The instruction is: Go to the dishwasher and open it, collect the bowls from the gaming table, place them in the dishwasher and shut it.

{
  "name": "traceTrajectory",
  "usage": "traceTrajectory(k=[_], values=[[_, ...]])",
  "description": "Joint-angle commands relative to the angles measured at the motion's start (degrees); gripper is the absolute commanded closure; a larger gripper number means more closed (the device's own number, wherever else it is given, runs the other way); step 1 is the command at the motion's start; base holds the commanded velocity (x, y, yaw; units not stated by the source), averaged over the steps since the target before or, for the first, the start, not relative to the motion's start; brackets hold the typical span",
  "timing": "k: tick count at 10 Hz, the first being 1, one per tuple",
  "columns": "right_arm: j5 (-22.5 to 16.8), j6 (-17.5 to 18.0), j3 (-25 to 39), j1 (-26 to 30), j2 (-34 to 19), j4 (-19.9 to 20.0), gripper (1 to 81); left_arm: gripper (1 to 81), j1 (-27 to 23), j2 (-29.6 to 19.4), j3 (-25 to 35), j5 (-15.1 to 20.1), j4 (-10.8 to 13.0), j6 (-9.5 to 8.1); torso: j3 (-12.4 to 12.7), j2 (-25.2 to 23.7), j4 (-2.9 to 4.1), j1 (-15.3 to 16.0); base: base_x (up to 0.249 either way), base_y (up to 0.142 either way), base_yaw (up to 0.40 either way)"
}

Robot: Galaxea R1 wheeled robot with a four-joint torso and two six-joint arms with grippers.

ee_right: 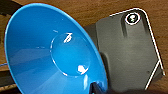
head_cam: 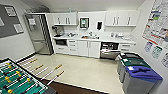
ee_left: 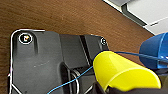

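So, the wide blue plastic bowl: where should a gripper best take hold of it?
By the thin rim of the blue plastic bowl, coming from the edge, one finger inside and one outside. Its wall flares widely and the body looks too broad to span.

Left gripper (ee_left: 105,88): closed on the rim of a yellow bowl (ee_left: 122,72), held tilted above the brown floor. Right gripper (ee_right: 96,89): closed on the rim of a blue bowl (ee_right: 52,52), its inside turned toward the wrist camera.
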Motion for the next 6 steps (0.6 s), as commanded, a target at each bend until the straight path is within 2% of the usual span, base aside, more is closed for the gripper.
traceTrajectory(k=[1, 6], values=[[-2.3, -0.9, 1.2, 1.3, 0.4, -2.1, 81.1, 81.1, -2.0, -1.2, 0.4, 0.8, 0.6, -0.01, 0.0, 0.0, 0.00, 0.0, 0.159, -0.086, 0.000], [-2.3, -0.9, 1.2, 1.2, 0.4, -2.1, 81.1, 81.1, -2.0, -1.2, 0.4, 0.8, 0.6, -0.01, 0.0, 0.0, 0.00, 0.0, 0.160, -0.099, 0.000]])
